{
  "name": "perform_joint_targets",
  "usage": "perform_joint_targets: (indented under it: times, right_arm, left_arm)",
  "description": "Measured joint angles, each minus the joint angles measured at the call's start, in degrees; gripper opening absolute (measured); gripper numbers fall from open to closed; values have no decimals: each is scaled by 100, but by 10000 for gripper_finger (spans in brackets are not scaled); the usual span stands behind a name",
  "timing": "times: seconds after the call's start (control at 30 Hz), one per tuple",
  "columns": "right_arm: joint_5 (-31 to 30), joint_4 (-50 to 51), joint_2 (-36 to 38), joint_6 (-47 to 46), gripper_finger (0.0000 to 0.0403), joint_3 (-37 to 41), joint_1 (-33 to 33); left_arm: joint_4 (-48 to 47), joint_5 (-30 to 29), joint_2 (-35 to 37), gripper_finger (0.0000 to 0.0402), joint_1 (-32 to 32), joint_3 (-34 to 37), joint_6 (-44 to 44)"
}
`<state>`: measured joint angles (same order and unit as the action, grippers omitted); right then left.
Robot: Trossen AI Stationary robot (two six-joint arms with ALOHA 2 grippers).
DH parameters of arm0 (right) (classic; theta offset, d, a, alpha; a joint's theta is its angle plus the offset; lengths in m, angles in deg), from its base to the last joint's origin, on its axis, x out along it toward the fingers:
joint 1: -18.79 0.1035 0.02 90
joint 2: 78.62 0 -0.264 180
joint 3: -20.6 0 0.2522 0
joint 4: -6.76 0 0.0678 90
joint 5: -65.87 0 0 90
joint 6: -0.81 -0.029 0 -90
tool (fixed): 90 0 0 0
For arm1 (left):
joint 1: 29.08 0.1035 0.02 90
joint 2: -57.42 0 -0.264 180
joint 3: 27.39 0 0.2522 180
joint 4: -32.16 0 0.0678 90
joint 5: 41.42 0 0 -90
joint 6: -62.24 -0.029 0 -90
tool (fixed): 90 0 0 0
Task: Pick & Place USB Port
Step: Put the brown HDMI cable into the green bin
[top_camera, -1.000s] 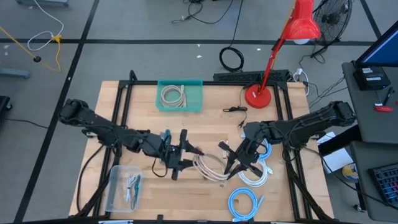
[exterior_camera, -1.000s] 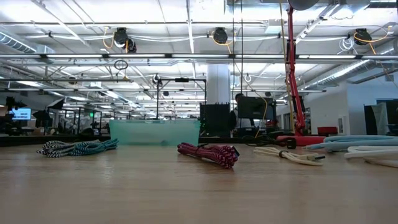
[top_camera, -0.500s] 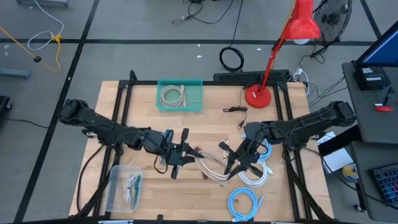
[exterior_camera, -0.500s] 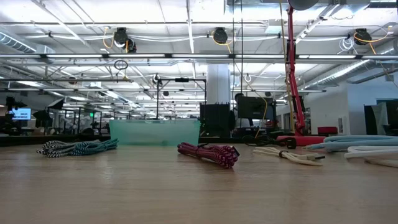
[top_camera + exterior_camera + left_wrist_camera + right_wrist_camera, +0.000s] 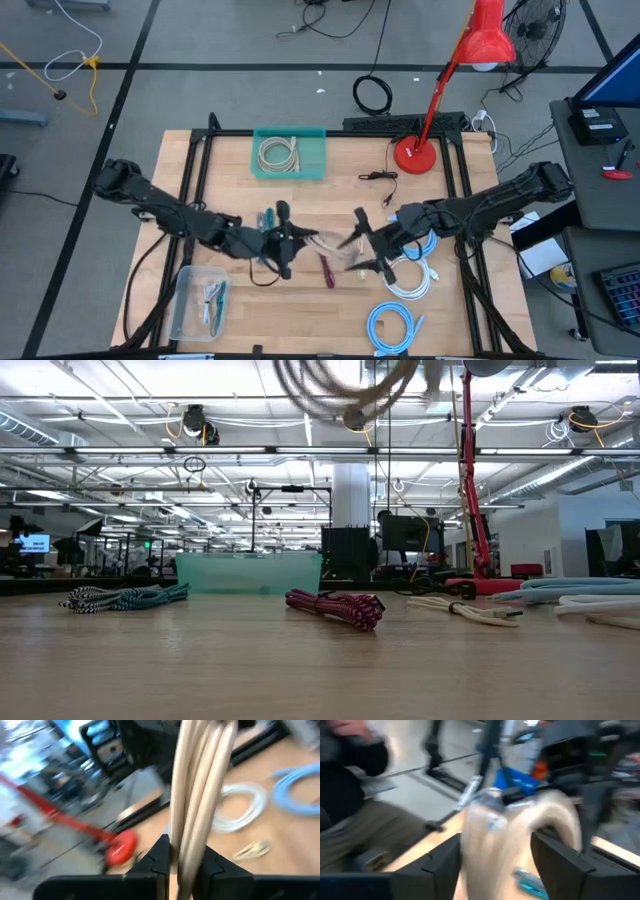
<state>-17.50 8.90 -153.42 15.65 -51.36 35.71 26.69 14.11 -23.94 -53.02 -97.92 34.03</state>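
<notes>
Left gripper point(image 5: 185, 862) was clamped on the beige cable point(image 5: 197, 795) at table centre; right gripper point(image 5: 495, 865), at its 3 o'clock, stood spread around it.

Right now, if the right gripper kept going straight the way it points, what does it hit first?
Probably the beige cable bundle hanging between the open fingers of the right gripper. Past it, the left gripper, shut on the same bundle, faces it. Depth is unclear.

beige cable point(image 5: 195, 810) lifted off table (now airborne), right gripper point(image 5: 362, 250) jaws parted
</notes>
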Motion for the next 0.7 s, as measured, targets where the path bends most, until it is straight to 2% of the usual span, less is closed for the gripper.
perform_joint_targets:
  times: [0.1, 0.17, 0.3, 0.4, 0.47, 0.7]
  right_arm:
    - [-483, -143, 23, -177, 250, -15, 25]
    - [-911, -128, 44, -393, 256, -15, 40]
    - [-1595, -173, 52, -933, 258, -15, 35]
    - [-1761, -597, 52, -1460, 254, 119, 22]
    - [-1709, -1099, 52, -1812, 250, 348, -28]
    - [-1708, -2877, 51, -3451, 248, 1305, -654]
  left_arm:
    - [14, -781, 56, 36, -228, 7, -57]
    - [72, -1542, 63, 36, -448, 7, -335]
    - [247, -3551, 60, 36, -841, 7, -1670]
    - [268, -4575, 63, 35, -894, 7, -2807]
    - [212, -4989, 63, 35, -878, 7, -3195]
    - [-560, -5109, -92, 35, -539, 0, -3303]
